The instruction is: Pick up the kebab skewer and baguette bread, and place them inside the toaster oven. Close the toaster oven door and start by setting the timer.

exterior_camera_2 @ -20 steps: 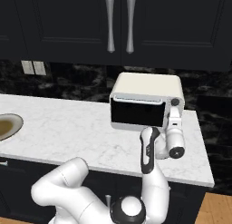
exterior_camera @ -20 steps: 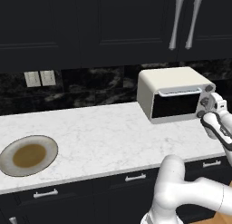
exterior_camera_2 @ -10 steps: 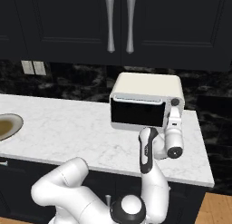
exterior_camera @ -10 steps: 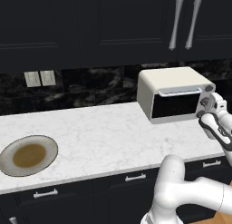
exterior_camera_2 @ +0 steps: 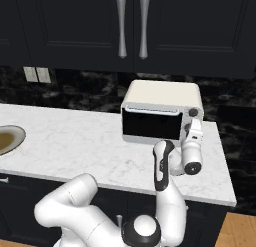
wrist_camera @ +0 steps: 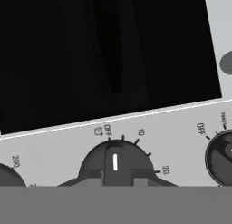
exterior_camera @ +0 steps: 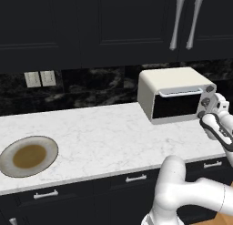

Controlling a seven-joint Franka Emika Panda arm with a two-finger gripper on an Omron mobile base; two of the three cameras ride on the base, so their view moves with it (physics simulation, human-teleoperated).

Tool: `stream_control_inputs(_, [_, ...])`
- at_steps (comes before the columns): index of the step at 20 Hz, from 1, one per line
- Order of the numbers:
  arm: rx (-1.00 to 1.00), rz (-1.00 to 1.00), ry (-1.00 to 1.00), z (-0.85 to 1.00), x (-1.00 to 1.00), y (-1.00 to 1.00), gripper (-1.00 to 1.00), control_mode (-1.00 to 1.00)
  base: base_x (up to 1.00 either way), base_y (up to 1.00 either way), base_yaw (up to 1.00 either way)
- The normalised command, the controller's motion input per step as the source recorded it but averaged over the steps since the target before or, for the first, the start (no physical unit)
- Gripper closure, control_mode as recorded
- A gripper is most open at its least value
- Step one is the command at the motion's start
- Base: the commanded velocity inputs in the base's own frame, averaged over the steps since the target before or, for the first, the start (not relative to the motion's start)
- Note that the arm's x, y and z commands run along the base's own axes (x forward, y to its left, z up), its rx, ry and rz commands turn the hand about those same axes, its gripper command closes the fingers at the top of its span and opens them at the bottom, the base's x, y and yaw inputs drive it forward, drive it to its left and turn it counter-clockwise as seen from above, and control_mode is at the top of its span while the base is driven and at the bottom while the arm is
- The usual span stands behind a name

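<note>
Since the frames of a second ago, we see a slight change: the gripper has tilted a little but stays pressed against the toaster oven at its right-hand knobs, door shut. Up close, its jaws are clamped on a timer knob whose white mark points near OFF. The plate lies far left on the counter.

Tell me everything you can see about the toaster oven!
The toaster oven is a cream-white box sitting on the marble counter against the dark backsplash. Its dark glass door looks shut, with a light bar handle along the top. Round knobs sit at the right side. In the hand view, one knob has a white pointer mark near OFF, with 10 and 20 printed around it. The gripper is shut at this knob.
</note>
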Motion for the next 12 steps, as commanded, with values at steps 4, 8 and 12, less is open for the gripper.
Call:
stream_control_inputs(4, [0.18,0.0,0.0,0.0,0.0,0.27,1.0,-1.0,0.0,0.0,0.0])
stream_control_inputs(8, [0.19,0.0,0.0,0.0,0.0,0.23,1.0,-1.0,0.0,0.0,0.0])
stream_control_inputs(12, [0.21,0.0,0.0,0.0,0.0,0.2,1.0,-1.0,0.0,0.0,0.0])
